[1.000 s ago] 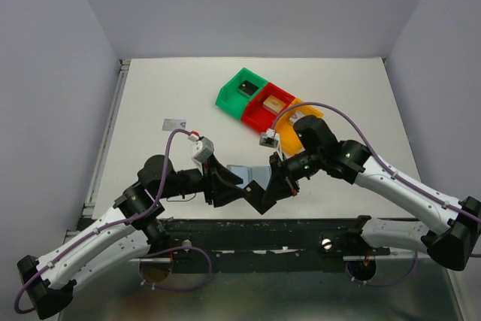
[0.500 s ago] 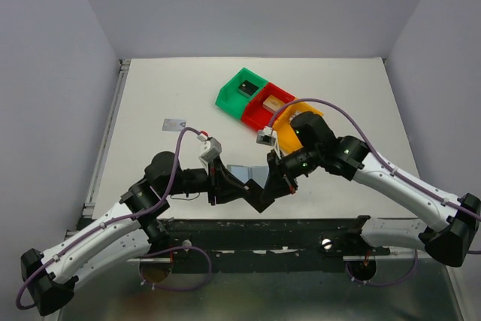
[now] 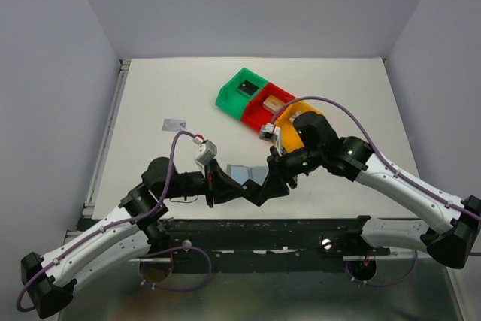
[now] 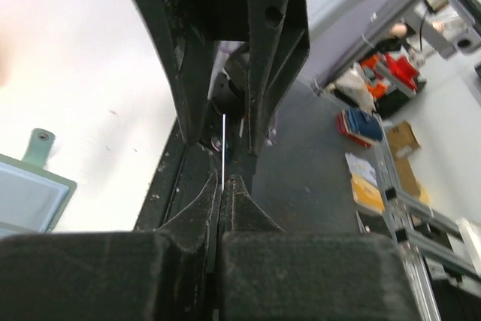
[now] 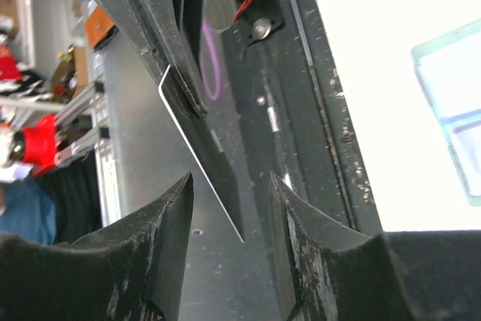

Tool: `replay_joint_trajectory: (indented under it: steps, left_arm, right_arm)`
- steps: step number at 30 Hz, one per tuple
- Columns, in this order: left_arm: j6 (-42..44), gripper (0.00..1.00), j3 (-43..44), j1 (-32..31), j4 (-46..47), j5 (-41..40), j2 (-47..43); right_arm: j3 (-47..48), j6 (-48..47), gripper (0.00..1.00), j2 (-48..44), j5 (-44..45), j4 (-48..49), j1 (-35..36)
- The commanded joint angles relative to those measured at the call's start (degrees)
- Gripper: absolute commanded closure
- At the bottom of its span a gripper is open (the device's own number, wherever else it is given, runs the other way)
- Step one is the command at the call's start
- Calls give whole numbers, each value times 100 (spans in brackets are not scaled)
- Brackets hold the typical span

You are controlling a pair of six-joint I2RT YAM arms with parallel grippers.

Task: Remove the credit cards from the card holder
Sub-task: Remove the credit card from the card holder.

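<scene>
One card (image 5: 210, 152), centre frame: pinched by left claw (image 4: 223, 183); right claw (image 5: 231, 180) spread around it, apparently for handover.

You see a white surface (image 3: 150, 95) closed in by plain pale walls (image 3: 255, 5) on three sides; beyond its near edge, a dark floor (image 4: 301, 186) with boxes (image 4: 402, 139).

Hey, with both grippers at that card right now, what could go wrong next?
The left gripper pinches the card only by one end, near the black front rail; a slip might drop it out of reach. The open right gripper has fingers on both sides of the card, so a crooked retreat could knock it loose.
</scene>
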Motion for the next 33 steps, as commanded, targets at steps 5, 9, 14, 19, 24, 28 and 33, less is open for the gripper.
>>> replay_joint_trajectory:
  steps: [5,9,14,19,24,28,33]
  left_arm:
    - [-1539,100,-1452,55,1888,-2520,-1464]
    - [-1558,100,-1620,46,1951,-3050,-1870]
    - [-1715,100,-2103,55,2460,-3209,-2159]
    - [-1733,100,-2174,55,2382,-3236,-2318]
    - [-1795,100,-2262,55,2381,-3253,-2415]
    - [-1830,100,-2271,55,2408,-3201,-2398]
    - [-1900,100,-2315,55,2575,-3113,-2327]
  right_arm:
    - [-862,1629,39,-1200,1895,1996,25]
    - [-1319,2227,39,-1359,2168,2709,25]
    - [-1846,2851,38,-1210,2195,3877,33]
    - [-2093,3309,38,-1087,2064,4870,25]
    - [-2058,3433,42,-885,1827,5295,25]
    - [-1979,3424,51,-718,1730,5312,25]
    - [-1961,3424,62,-656,1659,5382,33]
